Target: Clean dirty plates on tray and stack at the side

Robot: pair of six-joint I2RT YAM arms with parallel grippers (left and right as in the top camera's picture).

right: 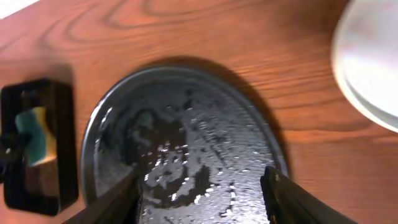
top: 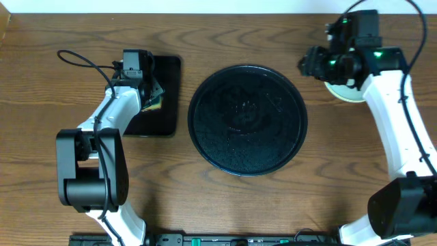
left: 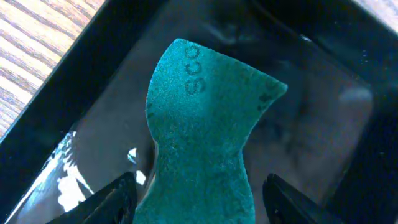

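Observation:
The large round black tray (top: 247, 119) lies in the middle of the table, wet and glossy, with nothing on it; it also fills the right wrist view (right: 186, 124). A stack of pale plates (top: 341, 91) sits on the wood at the far right, mostly under my right arm, and its rim shows as pale plates (right: 370, 68). My right gripper (top: 311, 63) hovers open between tray and plates, its jaws (right: 199, 186) holding nothing. My left gripper (top: 151, 92) stands open over a green-topped sponge (left: 199, 124), with a gap beside the right finger.
The sponge (top: 156, 102) lies in a small rectangular black tray (top: 164, 116) to the left of the round tray, also seen as the rectangular tray (right: 37, 180) in the right wrist view. Bare wooden table surrounds both trays.

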